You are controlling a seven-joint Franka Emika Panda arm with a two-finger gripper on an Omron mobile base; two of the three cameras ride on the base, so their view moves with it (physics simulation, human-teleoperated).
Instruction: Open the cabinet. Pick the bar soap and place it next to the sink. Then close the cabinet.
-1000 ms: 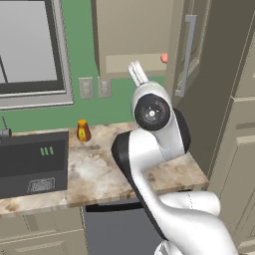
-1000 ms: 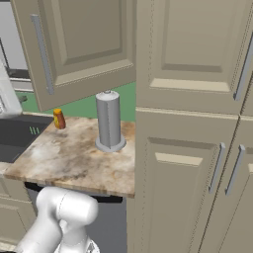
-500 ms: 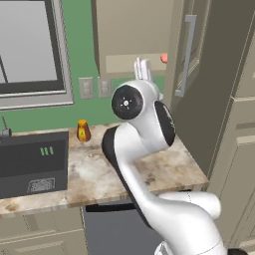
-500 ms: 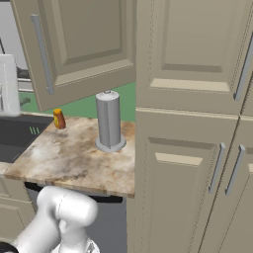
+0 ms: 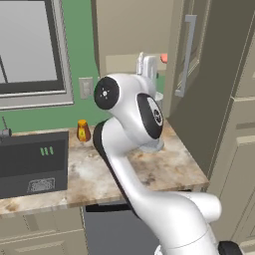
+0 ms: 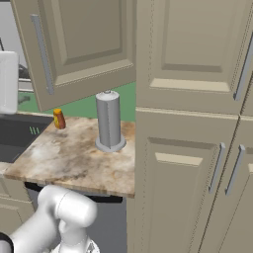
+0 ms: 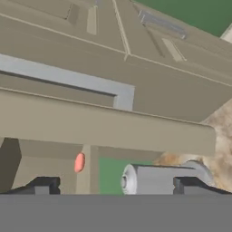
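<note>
Inside the cabinet (image 5: pixel 130 37), door swung open, the bar soap (image 5: pixel 163 58) is seen on its shelf; jaws are spread wide, nothing held.

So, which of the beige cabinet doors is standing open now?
The upper wall cabinet over the marble counter: its door with the long silver bar handle is swung out, showing the shelf with the bar soap. The tall cabinets beside it are shut.

Flat, even rendered light, soft shadows, no glare; coarse, slightly blurry pictures.
</note>
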